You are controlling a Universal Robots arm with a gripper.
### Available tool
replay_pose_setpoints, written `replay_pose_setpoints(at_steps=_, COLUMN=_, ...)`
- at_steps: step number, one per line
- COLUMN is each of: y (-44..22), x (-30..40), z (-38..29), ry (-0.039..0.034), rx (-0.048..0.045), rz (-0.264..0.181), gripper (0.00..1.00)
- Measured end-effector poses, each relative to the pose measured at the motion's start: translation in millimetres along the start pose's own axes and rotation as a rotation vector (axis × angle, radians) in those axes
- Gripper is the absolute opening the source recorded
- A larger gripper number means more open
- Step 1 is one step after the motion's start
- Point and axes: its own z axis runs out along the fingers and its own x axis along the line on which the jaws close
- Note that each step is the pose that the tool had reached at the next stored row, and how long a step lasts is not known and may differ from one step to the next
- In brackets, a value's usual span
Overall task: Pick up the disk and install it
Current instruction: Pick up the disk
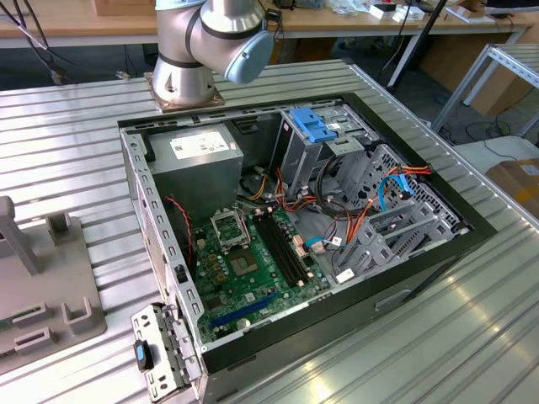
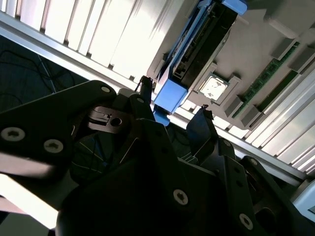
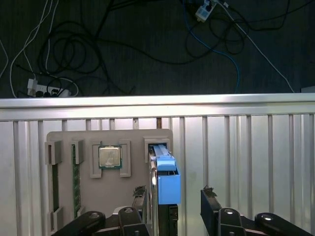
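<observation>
Exterior view: computer case (image 1: 404, 290) lying open; first wrist view: disk (image 3: 165, 179) on edge in a slot of the grey tray (image 3: 133, 142), claw (image 3: 174, 196) spread open astride it, gripping nothing; second wrist view: fingertips (image 2: 203, 123) flanking its blue rail (image 2: 170, 93); pickup and install both judged undone.

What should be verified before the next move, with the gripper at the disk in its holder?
1. Disk standing in its slot of the grey holder: ok.
2. Gripper open, one finger on each side of the disk, in both wrist views: ok.
3. Disk gripped: not ok, the jaws are not closed on it.
4. Processor chip in the holder apart from the gripper: ok.
5. Computer case open on top: ok.
6. Room for the disk inside the case: cannot tell.
</observation>
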Motion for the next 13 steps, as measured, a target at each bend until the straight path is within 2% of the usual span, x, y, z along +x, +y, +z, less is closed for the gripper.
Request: replay_pose_setpoints(at_steps=13, y=0.0, x=0.2, z=2.6, ry=-0.0001, rx=0.0001, rz=0.000, gripper=0.56)
